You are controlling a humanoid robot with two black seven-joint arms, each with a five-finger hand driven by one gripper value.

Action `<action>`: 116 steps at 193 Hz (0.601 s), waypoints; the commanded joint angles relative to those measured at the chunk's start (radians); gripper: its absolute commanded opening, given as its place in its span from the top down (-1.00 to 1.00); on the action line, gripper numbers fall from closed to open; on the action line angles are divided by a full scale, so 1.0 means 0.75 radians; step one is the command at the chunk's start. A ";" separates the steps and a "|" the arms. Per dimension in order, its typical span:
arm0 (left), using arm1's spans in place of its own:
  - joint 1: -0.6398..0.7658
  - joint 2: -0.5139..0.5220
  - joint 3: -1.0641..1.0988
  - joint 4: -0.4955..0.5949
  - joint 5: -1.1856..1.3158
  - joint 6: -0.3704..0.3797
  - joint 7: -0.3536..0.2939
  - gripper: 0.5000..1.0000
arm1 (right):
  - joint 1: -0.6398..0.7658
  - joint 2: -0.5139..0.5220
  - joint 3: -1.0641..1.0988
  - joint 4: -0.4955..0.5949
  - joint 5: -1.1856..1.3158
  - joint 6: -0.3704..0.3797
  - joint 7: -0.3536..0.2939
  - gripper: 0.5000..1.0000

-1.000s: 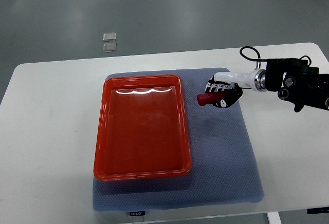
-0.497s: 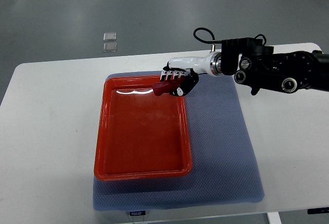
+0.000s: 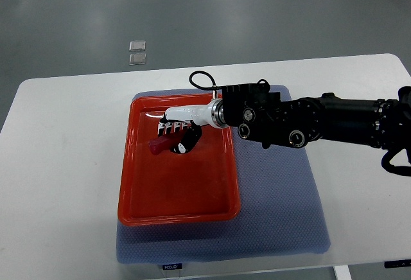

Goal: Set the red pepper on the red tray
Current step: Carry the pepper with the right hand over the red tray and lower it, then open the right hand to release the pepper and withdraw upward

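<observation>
One red pepper (image 3: 161, 144) is in the scene, and it sits inside the grip of the right hand (image 3: 178, 137), whose arm reaches in from the right edge of the frame and stretches across to the centre-left. The fingers (image 3: 172, 126) are curled around the pepper's right-hand end, so only its left part sticks out past them, pointing toward the left of the frame. Its long axis runs roughly left to right, tilted slightly so the free tip sits a little lower in the picture than the gripped end.

What the coming move turns on is the pepper's place over the one red tray (image 3: 228, 193): hand and pepper are both above the tray's upper half, well inside its rim, with bare red floor below and to the left of them. Whether the pepper already touches the tray floor or hangs just above it I cannot tell from this steep view. Judging from that, the carry is still under way and the step to follow is the release; opening the fingers here should leave the pepper inside the tray, as long as it does not roll, and the raised rim ought to stop it.

No left arm shows anywhere along the left edge, so the right hand is the only one near the work.

Counting the rest: one blue-grey mat (image 3: 282, 203) under the tray, one white table (image 3: 58, 164), and two small clear squares (image 3: 136, 52) on the grey floor in the upper left of the frame, well apart from everything else.
</observation>
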 commanded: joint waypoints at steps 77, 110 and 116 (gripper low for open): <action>0.000 0.000 0.000 0.000 0.000 0.000 0.000 -1.00 | -0.093 0.003 0.006 -0.054 0.001 -0.033 0.001 0.84; 0.000 0.000 0.000 0.002 0.000 0.000 0.000 -1.00 | -0.095 0.003 0.008 -0.054 0.001 -0.031 0.001 0.57; 0.000 0.000 0.000 0.002 0.000 0.000 0.000 -1.00 | -0.095 0.003 0.010 -0.054 0.003 -0.029 0.001 0.52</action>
